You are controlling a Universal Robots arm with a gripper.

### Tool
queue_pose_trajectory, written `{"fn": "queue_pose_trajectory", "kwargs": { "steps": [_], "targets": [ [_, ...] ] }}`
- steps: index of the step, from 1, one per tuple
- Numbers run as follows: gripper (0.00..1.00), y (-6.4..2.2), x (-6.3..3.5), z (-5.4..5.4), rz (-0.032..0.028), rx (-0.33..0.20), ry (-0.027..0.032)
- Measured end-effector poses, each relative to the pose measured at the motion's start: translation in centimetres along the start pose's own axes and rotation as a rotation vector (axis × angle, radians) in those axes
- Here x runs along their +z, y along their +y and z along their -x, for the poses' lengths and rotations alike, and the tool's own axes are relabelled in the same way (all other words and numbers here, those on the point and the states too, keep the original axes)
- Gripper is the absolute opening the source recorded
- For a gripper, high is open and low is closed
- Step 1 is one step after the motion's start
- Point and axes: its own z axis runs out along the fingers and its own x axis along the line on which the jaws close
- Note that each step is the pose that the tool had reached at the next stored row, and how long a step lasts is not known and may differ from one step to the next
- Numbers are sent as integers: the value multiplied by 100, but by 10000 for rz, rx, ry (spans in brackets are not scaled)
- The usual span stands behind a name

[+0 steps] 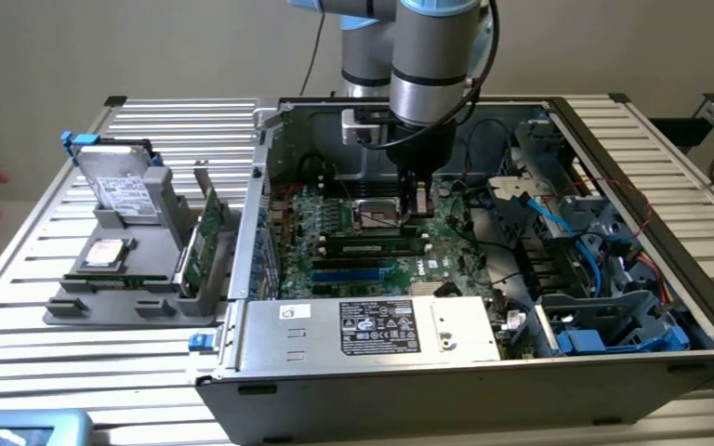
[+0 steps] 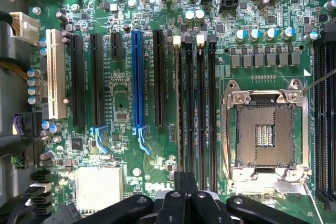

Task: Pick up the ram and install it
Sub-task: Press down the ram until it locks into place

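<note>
An open computer case sits centre-right in the exterior view, with its green motherboard and CPU socket above a labelled power supply; at left, a grey holder carries a hard drive.

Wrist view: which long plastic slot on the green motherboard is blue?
The single long blue plastic slot, flanked by a short black slot and a long black slot; the others are black or white.

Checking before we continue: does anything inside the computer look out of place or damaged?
Nothing looks damaged or askew. The processor socket on the motherboard sits empty, its contacts uncovered.
</note>
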Motion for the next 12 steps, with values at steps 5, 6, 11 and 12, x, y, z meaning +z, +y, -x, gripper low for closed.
{"fn": "queue_pose_trajectory", "kwargs": {
  "steps": [5, 6, 11, 12],
  "targets": [
    [11, 1, 3, -5, -5, 5, 1],
    [11, 1, 4, -6, -7, 5, 4],
    [11, 4, 15, -6, -38, 6, 5],
    [11, 8, 18, -5, -44, 9, 1]
  ]
}}
